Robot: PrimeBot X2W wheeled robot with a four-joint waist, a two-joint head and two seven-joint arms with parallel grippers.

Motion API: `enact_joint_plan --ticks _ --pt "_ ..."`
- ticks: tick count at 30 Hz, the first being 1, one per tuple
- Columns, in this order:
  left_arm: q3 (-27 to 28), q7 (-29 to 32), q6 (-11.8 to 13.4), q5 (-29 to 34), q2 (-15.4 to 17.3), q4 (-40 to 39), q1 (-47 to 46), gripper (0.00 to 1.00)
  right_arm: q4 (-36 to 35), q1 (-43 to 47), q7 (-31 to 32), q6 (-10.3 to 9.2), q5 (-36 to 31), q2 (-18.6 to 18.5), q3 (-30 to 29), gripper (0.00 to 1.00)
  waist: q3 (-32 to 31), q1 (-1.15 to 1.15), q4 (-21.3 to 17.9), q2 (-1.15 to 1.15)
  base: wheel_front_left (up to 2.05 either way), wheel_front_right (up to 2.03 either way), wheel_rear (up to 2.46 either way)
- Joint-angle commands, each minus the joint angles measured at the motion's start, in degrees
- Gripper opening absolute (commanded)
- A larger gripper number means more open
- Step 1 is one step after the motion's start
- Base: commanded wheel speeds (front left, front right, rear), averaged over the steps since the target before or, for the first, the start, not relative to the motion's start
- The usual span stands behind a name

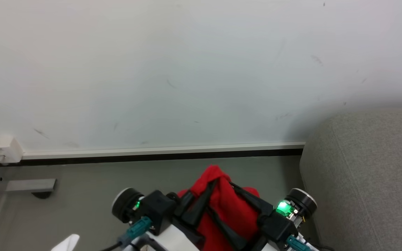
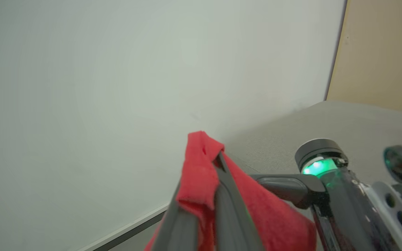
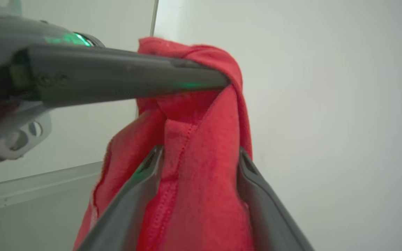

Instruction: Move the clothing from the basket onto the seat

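Observation:
A bunch of red clothing [image 1: 227, 205] hangs lifted above the floor, low in the middle of the head view. My left gripper [image 1: 215, 183] is shut on its top fold, and the left wrist view shows the clothing [image 2: 201, 174] pinched at the left gripper's tips [image 2: 217, 158]. My right gripper [image 3: 200, 151] stands open, its two fingers apart with the clothing [image 3: 201, 195] bulging between them. The left gripper's fingers [image 3: 124, 75] cross above it. The grey woven seat [image 1: 368, 174] lies to the right, close to the right arm. The basket is out of view.
A pale wall with a white and black baseboard [image 1: 159, 153] runs across ahead. A white socket box [image 1: 2, 148] and a grey metal foot [image 1: 30, 184] sit at the left. Grey floor [image 1: 99, 181] lies between. A tan panel [image 2: 382, 52] stands behind the seat [image 2: 344, 125].

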Motion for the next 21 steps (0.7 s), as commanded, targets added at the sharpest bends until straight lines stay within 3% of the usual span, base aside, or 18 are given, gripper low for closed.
enact_joint_plan --ticks 1,2,3,4,5,8,10,11,12,21 --pt "-1.1 0.1 -0.5 -1.3 -0.4 -0.8 -0.6 0.00 2.4 -0.8 0.0 -0.12 1.4 0.1 0.9 1.00 -0.2 0.00 0.2 0.00 0.00 0.00 0.00" --pt "-1.7 0.3 -0.7 -1.7 -0.4 -1.0 -0.6 0.00 3.6 -1.0 0.0 -0.12 2.6 0.4 1.5 1.00 -0.2 0.00 0.3 0.00 0.00 0.00 0.00" --pt "-2.2 0.3 -0.7 -2.0 -0.4 -1.2 -0.6 0.00 5.0 -1.2 0.0 -0.12 4.1 0.5 2.2 0.49 -0.3 0.00 0.4 0.00 0.00 0.00 0.00" --pt "-2.7 0.3 -0.8 -2.3 -0.3 -1.4 -0.5 0.00 6.2 -1.5 0.0 -0.12 5.6 0.7 2.9 0.09 -0.4 0.00 0.5 0.00 0.00 0.00 0.00" --pt "-2.8 0.4 -0.9 -2.6 -0.2 -1.5 -0.5 0.00 6.8 -2.0 0.0 -0.13 6.9 0.9 3.0 0.00 -0.4 0.00 0.5 0.00 0.00 0.00 0.00" --pt "-2.2 -0.2 -0.2 -2.7 0.2 -1.0 -0.1 0.00 7.6 -2.5 0.0 -0.12 9.9 1.2 2.5 0.00 -0.3 0.00 0.5 0.00 0.00 0.00 0.00" --pt "-2.0 -0.6 0.2 -2.7 0.4 -0.3 0.2 0.44 7.5 -2.6 0.0 -0.13 11.0 1.0 1.2 0.00 -0.1 0.00 0.2 0.00 0.00 0.00 0.00" --pt "-1.9 -1.0 0.3 -2.6 0.4 0.1 0.3 0.92 7.3 -2.7 0.0 -0.13 11.1 0.8 0.4 0.00 0.0 0.00 0.0 0.00 0.00 0.00 0.00" --pt "-1.8 -1.2 0.5 -2.6 0.5 0.4 0.5 1.00 7.1 -2.7 0.0 -0.13 11.1 0.5 -0.3 0.00 0.1 0.00 -0.2 0.00 0.00 0.00 0.00" --pt "-2.4 -3.7 1.5 -2.5 0.0 4.0 1.4 1.00 3.2 -2.9 0.0 -0.13 10.1 -2.7 -8.2 0.00 1.9 0.00 -4.8 0.00 0.00 0.00 0.00"
